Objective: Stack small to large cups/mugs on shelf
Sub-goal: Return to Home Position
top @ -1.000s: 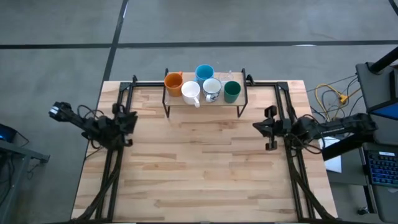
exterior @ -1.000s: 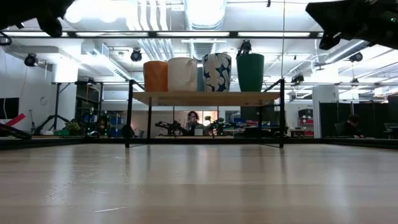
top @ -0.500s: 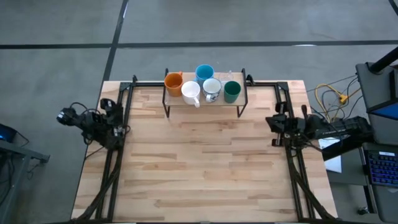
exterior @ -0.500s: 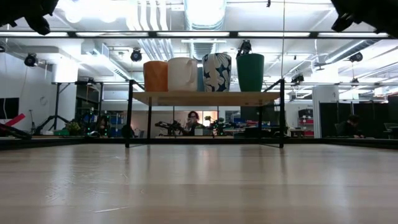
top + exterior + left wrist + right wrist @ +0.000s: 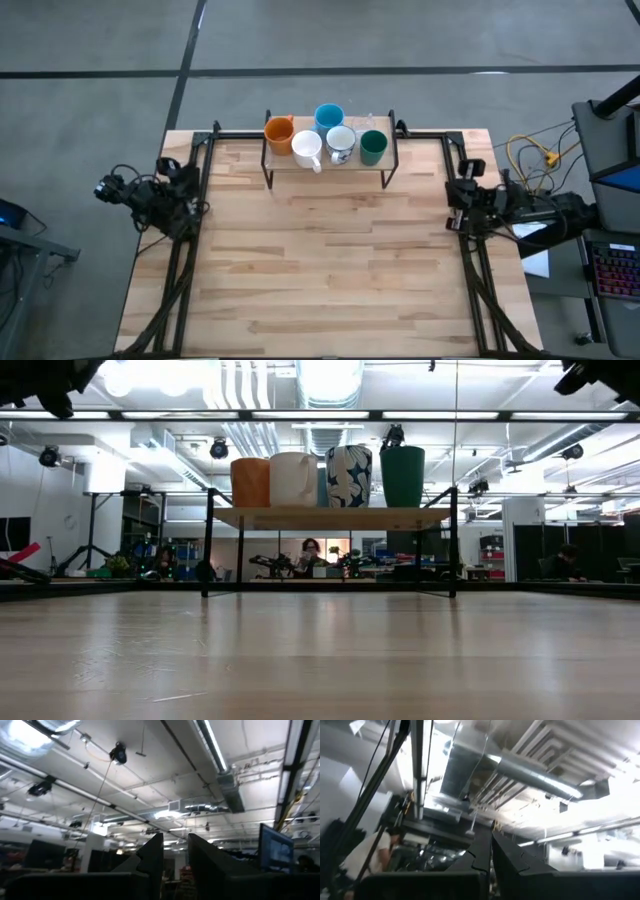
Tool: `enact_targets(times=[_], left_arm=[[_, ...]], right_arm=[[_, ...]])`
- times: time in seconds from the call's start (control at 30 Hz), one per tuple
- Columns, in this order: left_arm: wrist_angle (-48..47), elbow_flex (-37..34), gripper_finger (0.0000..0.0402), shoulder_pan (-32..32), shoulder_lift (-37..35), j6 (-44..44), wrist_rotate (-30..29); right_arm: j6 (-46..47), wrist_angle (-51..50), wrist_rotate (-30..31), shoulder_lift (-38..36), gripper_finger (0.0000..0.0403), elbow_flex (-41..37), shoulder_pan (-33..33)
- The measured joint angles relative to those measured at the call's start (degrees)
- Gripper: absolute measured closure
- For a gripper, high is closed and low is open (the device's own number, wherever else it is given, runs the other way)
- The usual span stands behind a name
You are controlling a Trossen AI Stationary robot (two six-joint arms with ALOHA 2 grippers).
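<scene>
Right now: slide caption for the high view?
Mugs grouped on the shelf; left gripper and right gripper parked at the table sides.

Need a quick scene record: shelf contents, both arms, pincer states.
shelf: far edge of table, centre
on shelf, left to right: orange cup, white mug, patterned mug, green mug
behind that row: light blue cup
left pincer: by table's left edge, aimed at ceiling, fingers slightly apart, empty
right pincer: by table's right edge, aimed at ceiling, fingers together, empty
</scene>
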Motion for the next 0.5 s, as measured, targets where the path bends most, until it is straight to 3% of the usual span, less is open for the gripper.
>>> enact_targets(times=[0.13, 0.23, 0.37, 0.5], left_arm=[[0.27, -0.02, 0.0327, -0.02, 0.01, 1.73, -5.94], [-0.81, -0.02, 0.0327, -0.06, 0.02, 1.8, -14.61], [-7.36, -0.02, 0.0327, -1.49, -0.01, 1.79, -29.23], [-8.08, 0.05, 0.0327, -4.7, 0.17, 1.77, -35.51]], right_arm=[[-2.0, -0.03, 0.02, -4.07, 0.0394, 0.0, 0.0], [-0.71, -1.75, 1.02, -7.2, 0.0394, 0.02, 0.02], [4.16, -9.48, 6.55, -8.06, 0.0394, 0.07, 0.0], [11.79, -22.93, 9.17, -8.11, 0.0394, 1.99, 0.0]])
